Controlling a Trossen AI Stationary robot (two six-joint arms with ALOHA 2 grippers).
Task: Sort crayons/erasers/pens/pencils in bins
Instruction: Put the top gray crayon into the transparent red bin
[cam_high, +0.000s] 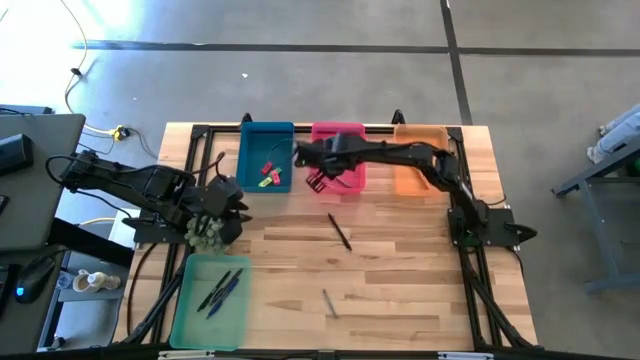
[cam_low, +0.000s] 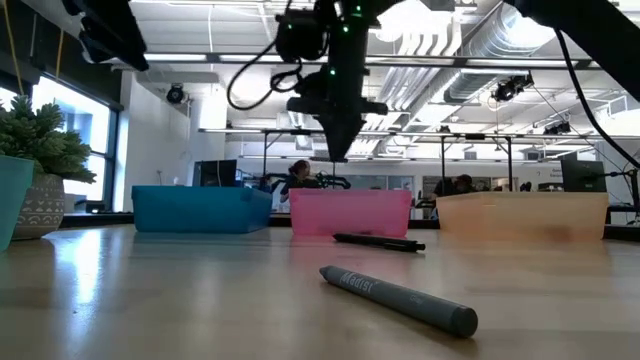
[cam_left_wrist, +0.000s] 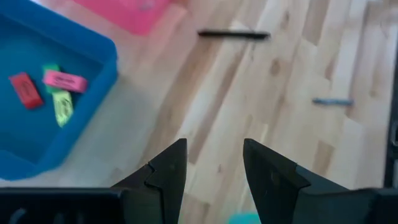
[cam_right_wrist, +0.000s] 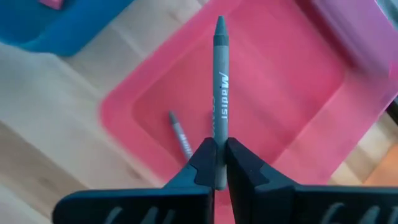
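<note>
**Hidden, cropped and unclear**

In the low view, the walls of the shallow blue plastic bin (cam_low: 200, 210), pink plastic bin (cam_low: 350, 214) and orange plastic bin (cam_low: 522, 216) hide their contents. The light green plastic bin (cam_high: 211, 301) is cut by the high view's bottom edge. The people behind the tabletop are too small to make out.

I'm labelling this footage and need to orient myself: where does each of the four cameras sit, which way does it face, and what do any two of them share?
High view: above the table, facing down at a slant; shows both arms, the right gripper over the pink bin.
Low view: at tabletop height, facing level across; an arm hangs down from above.
Left wrist view: on the left arm, past the open left gripper toward the blue bin.
Right wrist view: on the right arm, its fingers gripping a grey crayon.
Shared: the loose crayon and black pen also appear in the low and left wrist views.
</note>
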